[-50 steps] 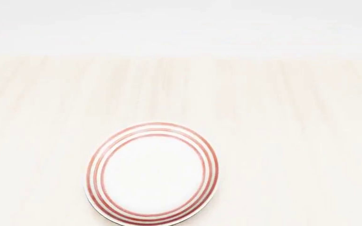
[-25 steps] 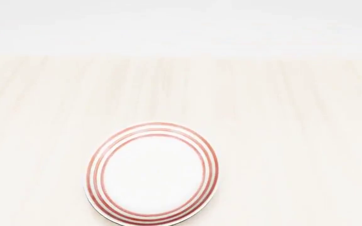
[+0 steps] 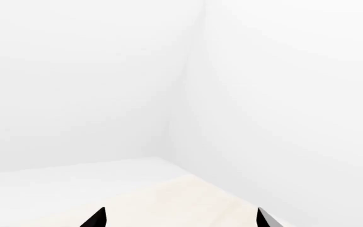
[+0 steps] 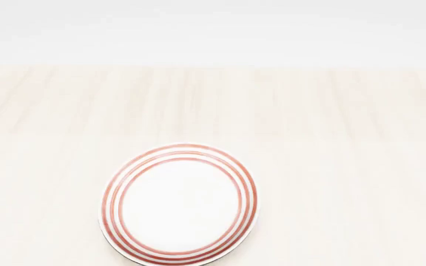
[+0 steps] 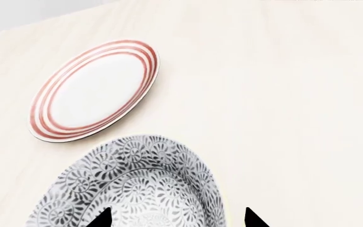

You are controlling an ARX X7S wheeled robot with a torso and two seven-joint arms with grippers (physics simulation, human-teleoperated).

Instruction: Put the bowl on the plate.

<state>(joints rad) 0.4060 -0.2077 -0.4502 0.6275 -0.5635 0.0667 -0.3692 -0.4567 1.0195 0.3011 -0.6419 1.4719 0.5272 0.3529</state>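
Left gripper [image 3: 178,218]: my two dark fingertips stand apart at the edge of the left wrist view, nothing between them; released. It faces pale walls and a strip of the table [image 3: 188,198], away from both dishes.

Plate [image 4: 178,204]: white, three red-orange rings, bare, flat on the table [image 4: 331,144], low and left of centre in the head view. In the right wrist view the plate [image 5: 94,90] lies just beyond the bowl, a thin strip of wood between them.

Bowl [image 5: 131,184]: blue-grey floral pattern, upright on the table [image 5: 282,85], not in the head view at all, so I judge it sits nearer my body than the plate.

Right gripper [image 5: 176,218]: two black fingertips spread wide over the near part of the bowl, holding nothing; unclenched. Whether they touch the rim I cannot tell.

Hazards, as I judge them:
- a pinch on the thin sloping wall could slip and tip the bowl
- descending off-line could shove the bowl into the plate
- with the bowl outside the head view, I depend on one wrist camera for alignment
- an off-centre release could leave the bowl perched on the plate's raised rim
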